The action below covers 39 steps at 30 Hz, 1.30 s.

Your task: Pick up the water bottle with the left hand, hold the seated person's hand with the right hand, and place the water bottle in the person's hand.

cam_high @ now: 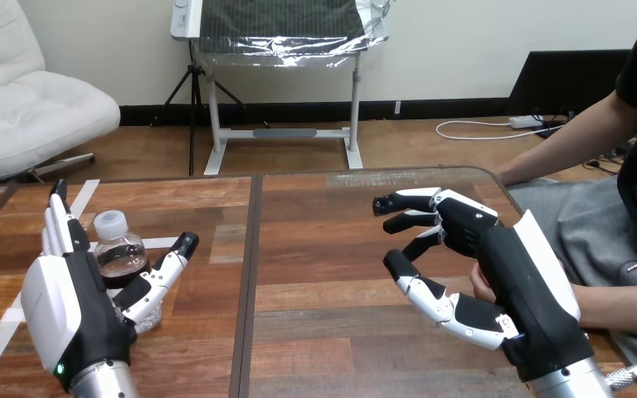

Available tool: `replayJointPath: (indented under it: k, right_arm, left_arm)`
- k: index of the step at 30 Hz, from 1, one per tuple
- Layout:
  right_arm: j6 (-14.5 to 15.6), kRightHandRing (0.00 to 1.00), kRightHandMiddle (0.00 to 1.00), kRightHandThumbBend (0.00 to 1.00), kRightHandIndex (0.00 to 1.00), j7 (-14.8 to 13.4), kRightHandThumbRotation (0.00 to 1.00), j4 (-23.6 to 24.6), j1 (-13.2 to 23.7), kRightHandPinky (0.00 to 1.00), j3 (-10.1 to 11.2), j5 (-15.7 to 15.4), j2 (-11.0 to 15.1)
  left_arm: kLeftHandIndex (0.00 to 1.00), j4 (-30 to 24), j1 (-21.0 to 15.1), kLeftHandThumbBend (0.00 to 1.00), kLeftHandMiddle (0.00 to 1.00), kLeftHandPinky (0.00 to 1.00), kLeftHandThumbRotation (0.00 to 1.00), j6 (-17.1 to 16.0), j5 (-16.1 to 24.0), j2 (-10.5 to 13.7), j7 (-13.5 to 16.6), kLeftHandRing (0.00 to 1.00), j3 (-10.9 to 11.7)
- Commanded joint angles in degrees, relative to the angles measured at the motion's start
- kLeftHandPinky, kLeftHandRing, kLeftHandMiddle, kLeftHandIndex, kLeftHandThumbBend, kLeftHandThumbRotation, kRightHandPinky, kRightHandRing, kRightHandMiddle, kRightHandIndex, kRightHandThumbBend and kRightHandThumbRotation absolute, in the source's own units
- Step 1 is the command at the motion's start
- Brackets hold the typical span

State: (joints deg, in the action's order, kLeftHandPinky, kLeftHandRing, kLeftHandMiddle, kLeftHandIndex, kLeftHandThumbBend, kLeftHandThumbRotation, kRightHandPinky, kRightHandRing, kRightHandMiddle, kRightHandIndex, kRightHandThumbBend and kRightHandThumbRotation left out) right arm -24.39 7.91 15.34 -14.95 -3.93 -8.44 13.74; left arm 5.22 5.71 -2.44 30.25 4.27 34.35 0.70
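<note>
Fingers (60, 222) of your left hand (58, 307) are standing straight, spread apart from the thumb, flanking the water bottle (120, 257) without clamping it. The bottle is standing upright on the surface (315, 249), at 1 o'clock from that palm. At 3 o'clock, your right hand (464, 232) is hovering loosely open, with the person's hand (475, 287) peeking out beneath it.

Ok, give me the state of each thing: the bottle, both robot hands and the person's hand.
water bottle: upright on the table, cap on, partly filled.
left hand: open, fingers straight, bottle between fingers and thumb.
right hand: beside the person's hand; loosely open, holding nothing.
person's hand: at the table's right side, mostly hidden behind the right hand.
</note>
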Motion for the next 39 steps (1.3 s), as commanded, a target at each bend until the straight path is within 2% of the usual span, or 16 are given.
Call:
replayJointPath:
  k: [1, 10, 25, 39]
  right_arm:
    - [-0.09, 0.68, 0.74, 0.37, 0.67, 0.24, 0.00, -0.10, 4.49, 0.51, 0.95, 1.29, -0.04]
    - [-0.35, 0.69, 0.74, 0.36, 0.68, 0.56, 0.00, -0.47, 4.80, 0.52, 0.88, 1.49, 0.20]
    - [-0.45, 0.69, 0.74, 0.37, 0.68, 0.79, 0.00, -0.69, 5.19, 0.54, 1.04, 1.33, 0.34]
    - [-0.12, 0.70, 0.74, 0.37, 0.67, 1.18, 0.00, -0.58, 5.24, 0.55, 1.16, 1.53, 0.43]
  left_arm:
    - [1.00, -1.43, -2.75, 0.93, 1.00, 0.93, 0.50, -0.12, 3.21, 0.35, 2.75, 0.98, -0.79]
    - [1.00, -1.85, -2.51, 0.91, 1.00, 0.91, 0.50, 0.58, 4.90, -0.29, 4.43, 0.98, -1.11]
    - [0.97, 0.41, -3.95, 0.88, 0.97, 0.87, 0.47, -0.63, 3.02, -0.12, 4.53, 0.94, -0.41]
    - [0.94, 6.62, -8.01, 0.87, 0.94, 0.83, 0.41, 0.35, 1.05, 0.68, 4.32, 0.90, 0.42]
